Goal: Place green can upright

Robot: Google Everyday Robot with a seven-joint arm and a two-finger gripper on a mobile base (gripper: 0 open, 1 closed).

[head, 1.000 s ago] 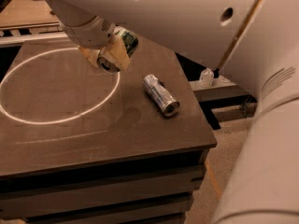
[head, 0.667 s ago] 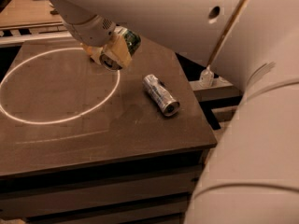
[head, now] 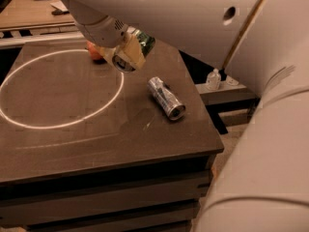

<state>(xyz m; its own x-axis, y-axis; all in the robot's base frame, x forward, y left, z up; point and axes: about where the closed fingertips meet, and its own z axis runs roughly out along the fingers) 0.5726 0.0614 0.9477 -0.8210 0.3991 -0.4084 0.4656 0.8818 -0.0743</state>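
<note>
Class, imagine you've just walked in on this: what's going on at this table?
A robot arm reaches over the dark table. Its hand is shut on the green can and holds it tilted over the far part of the table, beside a white ring on the surface. The can is not yet standing upright. A silver can lies on its side to the right, apart from the hand, and something orange sits just behind the hand.

Beige claw (head: 126, 57) over dark brown table (head: 96, 149), green can (head: 146, 41), silver can (head: 166, 98), white ring (head: 58, 126)
</note>
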